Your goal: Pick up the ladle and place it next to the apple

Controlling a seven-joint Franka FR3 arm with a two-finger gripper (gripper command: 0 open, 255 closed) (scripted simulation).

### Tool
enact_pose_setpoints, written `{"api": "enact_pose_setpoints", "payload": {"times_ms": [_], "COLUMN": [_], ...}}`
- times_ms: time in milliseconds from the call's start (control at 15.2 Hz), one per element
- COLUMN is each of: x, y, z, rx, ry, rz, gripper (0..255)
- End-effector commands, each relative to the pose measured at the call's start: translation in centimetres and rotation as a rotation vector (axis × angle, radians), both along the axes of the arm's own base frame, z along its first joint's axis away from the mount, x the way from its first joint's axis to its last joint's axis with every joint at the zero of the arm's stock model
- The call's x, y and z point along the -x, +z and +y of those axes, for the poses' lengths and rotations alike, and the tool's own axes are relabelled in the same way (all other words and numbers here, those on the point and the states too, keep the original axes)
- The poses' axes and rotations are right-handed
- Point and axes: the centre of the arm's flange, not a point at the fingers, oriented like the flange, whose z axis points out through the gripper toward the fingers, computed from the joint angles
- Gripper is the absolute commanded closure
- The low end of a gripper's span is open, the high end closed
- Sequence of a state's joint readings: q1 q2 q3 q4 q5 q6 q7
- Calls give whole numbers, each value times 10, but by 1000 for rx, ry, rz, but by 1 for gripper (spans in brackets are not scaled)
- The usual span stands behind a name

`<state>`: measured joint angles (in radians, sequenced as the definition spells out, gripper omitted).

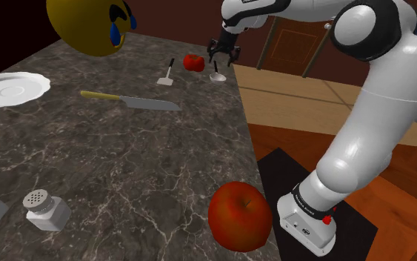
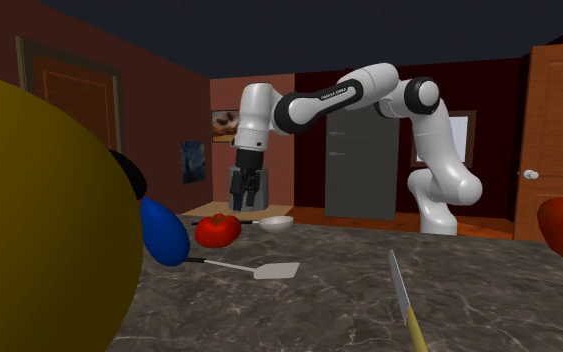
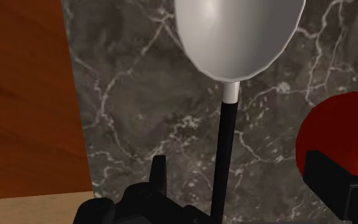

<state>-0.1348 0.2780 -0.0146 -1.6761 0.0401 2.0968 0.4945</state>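
ladle: flat on the marble counter
tomato: red, just beside ladle's bowl
gripper: spread wide, holding nothing, hovering over ladle's handle

A white plate sits on the dark stone counter. Near it lies a knife with a yellow handle. A small spatula lies farther back. Two shakers stand side by side. A big yellow ball has a crying face.

- arm: glossy white rounded links, dark joints
- forearm lettering: white on black panel
- base collar: black band, white text, red dot beside it
- gripper: all black
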Motion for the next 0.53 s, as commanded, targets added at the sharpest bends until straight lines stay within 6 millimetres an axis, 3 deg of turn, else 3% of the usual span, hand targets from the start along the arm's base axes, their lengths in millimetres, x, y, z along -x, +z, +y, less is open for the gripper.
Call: {"api": "enact_pose_setpoints", "payload": {"times_ms": [0, 462], "x": [-11, -16], "y": [-11, -45], "z": [-4, -4], "rx": [1, 1], "ry": [-22, -22], "rz": [-1, -1], "gripper": [0, 0]}}
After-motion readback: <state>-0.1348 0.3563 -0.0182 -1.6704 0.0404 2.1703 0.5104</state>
